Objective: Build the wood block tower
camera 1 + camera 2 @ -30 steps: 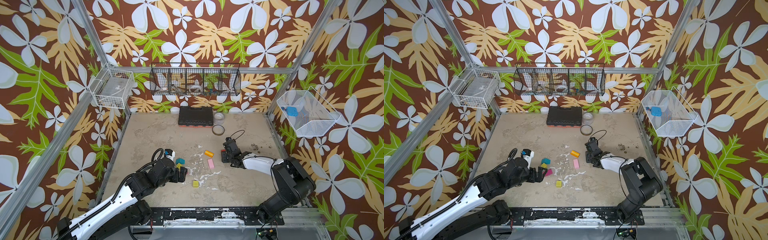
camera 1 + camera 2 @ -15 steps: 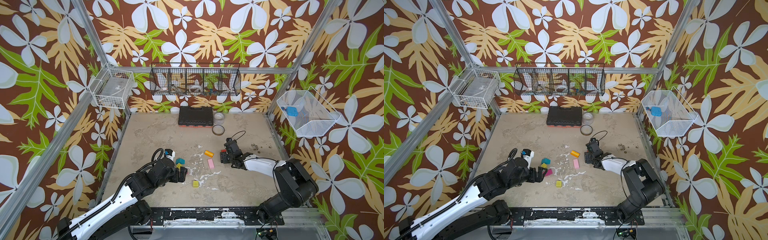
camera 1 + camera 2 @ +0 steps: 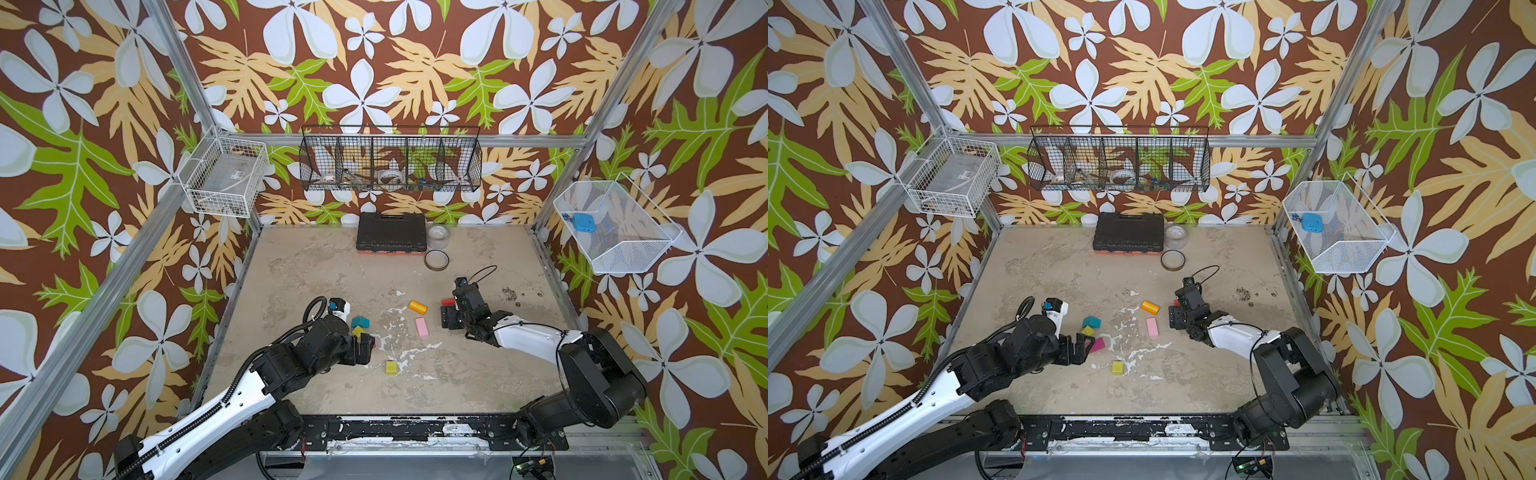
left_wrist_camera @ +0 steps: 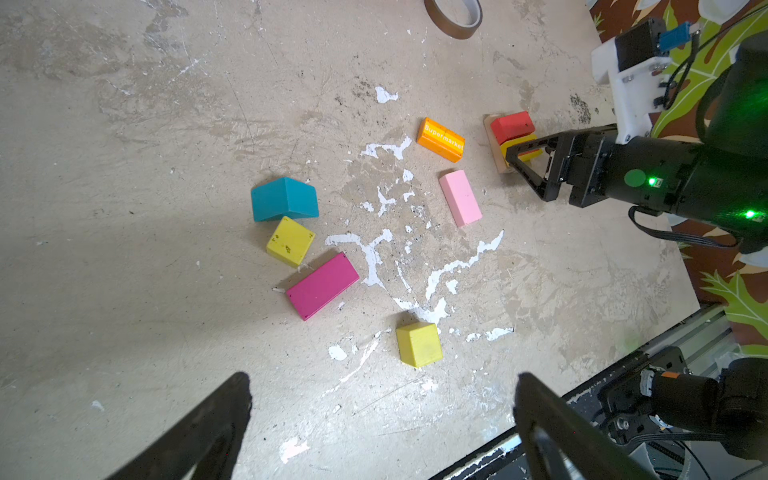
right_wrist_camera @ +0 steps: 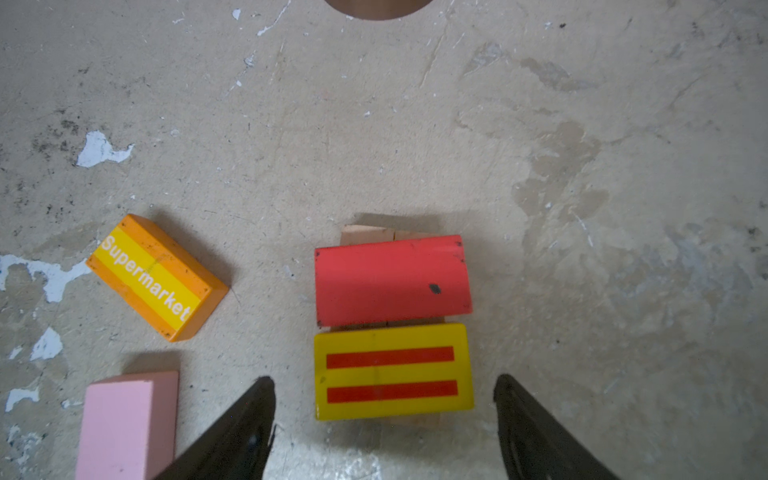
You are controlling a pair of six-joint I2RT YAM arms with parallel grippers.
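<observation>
R tool (image 5: pixel 383 379) jaws apart, flanking w/o touching yellow red-striped wood block (image 5: pixel 392 332), which sits beside red wood block (image 5: pixel 392 282) atop tan wood planks (image 5: pixel 368 234) on desk (image 5: pixel 582 124). L tool (image 4: pixel 383 376) wide apart, empty.

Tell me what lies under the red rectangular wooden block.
A plain tan wooden plank shows past the edges of the red block and under the neighbouring yellow striped block; the rest is covered.

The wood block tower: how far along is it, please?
Done: the red block and striped yellow block sit side by side on the tan planks. In hand: nothing; right gripper and left gripper are open. Left: orange block, pink block, teal roof, magenta block and two cubes lie loose.
</observation>
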